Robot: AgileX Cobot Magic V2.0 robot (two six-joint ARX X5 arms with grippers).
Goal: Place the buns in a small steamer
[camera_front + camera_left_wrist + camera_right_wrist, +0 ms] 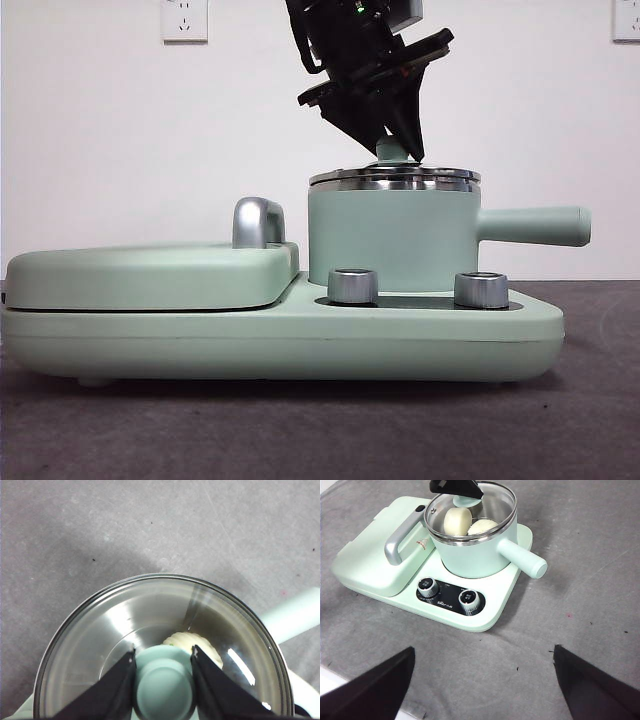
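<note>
Mint-green round small steamer (475, 555) sits on its base on the grey desk (580, 580), both cream-white buns (457, 521) inside under the steel-rimmed glass lid (100, 630). Directly above, the left claw (164, 656) brackets the green knob (164, 685), jaws touching its sides. The right claw (482, 680) hangs wide open, empty, well back.

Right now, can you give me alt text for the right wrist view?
Two cream-white buns lie inside a mint-green round steamer pot under its glass lid, whose knob the left gripper grips. The right gripper's open jaws hang above grey table.
</note>
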